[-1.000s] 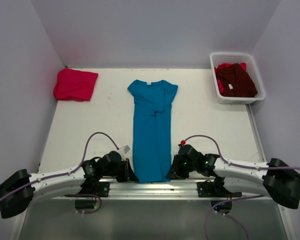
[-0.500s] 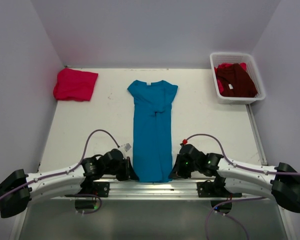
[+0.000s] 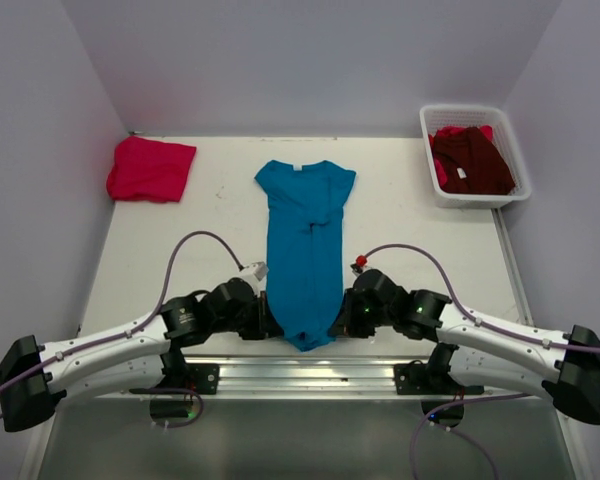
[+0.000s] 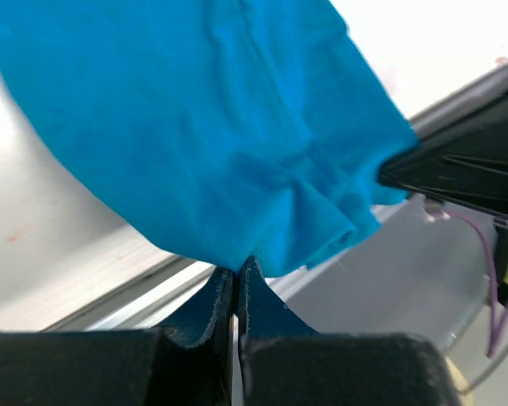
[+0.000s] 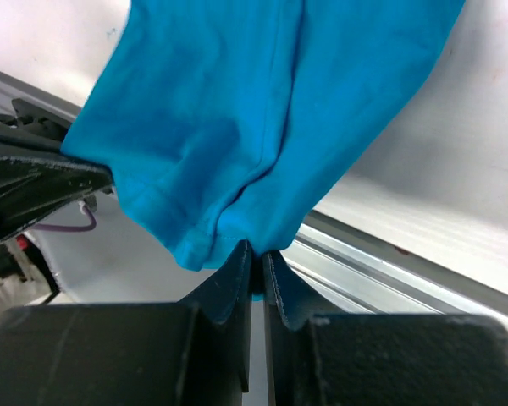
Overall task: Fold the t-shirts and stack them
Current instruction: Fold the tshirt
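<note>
From the top view, the teal-blue t-shirt (image 3: 302, 235) is lying lengthwise down the middle of the table (image 3: 200, 235), collar at the far end and sides folded in to make a narrow strip. The left gripper (image 3: 271, 322) and right gripper (image 3: 337, 319) are pinching its near hem at the two corners, and the cloth between them is sagging into a small pouch. A pinkish-red t-shirt (image 3: 150, 168) is sitting folded at the far left. A maroon t-shirt (image 3: 472, 160) is lying crumpled in the basket (image 3: 475, 110) at the far right.

In the left wrist view, the left gripper (image 4: 235, 275) is clamping narrow on a bunched corner of the teal-blue t-shirt (image 4: 212, 127), and the fabric is draping away towards the far side. The right gripper (image 4: 466, 173) is showing as a dark shape at the opposite corner.

In the right wrist view, the right gripper (image 5: 256, 254) is closing just as tightly on its corner of the teal-blue t-shirt (image 5: 262, 110), with the hem puckering at the pinch.

The cloth is looking light, limp and fairly grippy, so it will be drooping wherever it is unsupported. Holding both hem corners should be enough, even with the edge slack between them, for carrying it over towards the collar.
</note>
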`<action>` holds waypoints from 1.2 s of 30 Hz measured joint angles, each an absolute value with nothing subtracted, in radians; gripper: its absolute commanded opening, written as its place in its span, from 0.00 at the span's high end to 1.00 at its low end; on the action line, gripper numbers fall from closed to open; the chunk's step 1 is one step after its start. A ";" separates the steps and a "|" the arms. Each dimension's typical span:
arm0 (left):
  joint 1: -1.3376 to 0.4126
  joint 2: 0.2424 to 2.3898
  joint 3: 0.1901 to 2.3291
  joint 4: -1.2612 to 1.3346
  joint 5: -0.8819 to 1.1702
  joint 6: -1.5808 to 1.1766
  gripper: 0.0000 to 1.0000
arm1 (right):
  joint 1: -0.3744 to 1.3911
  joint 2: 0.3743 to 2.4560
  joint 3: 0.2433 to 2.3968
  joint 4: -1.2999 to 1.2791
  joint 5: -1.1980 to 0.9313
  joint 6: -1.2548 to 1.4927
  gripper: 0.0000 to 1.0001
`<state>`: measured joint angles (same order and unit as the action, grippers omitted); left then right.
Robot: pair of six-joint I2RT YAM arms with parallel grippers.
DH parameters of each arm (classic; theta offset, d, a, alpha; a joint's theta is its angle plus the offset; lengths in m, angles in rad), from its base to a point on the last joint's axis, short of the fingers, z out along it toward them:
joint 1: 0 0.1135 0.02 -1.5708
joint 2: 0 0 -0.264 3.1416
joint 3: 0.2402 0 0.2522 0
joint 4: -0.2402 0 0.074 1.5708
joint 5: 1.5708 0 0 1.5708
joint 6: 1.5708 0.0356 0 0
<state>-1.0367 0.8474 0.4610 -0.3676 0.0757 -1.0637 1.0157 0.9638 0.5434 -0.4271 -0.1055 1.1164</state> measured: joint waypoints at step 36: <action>-0.832 1.095 0.597 -0.297 -0.213 -0.672 1.00 | 0.852 1.348 0.884 -0.519 0.169 0.791 1.00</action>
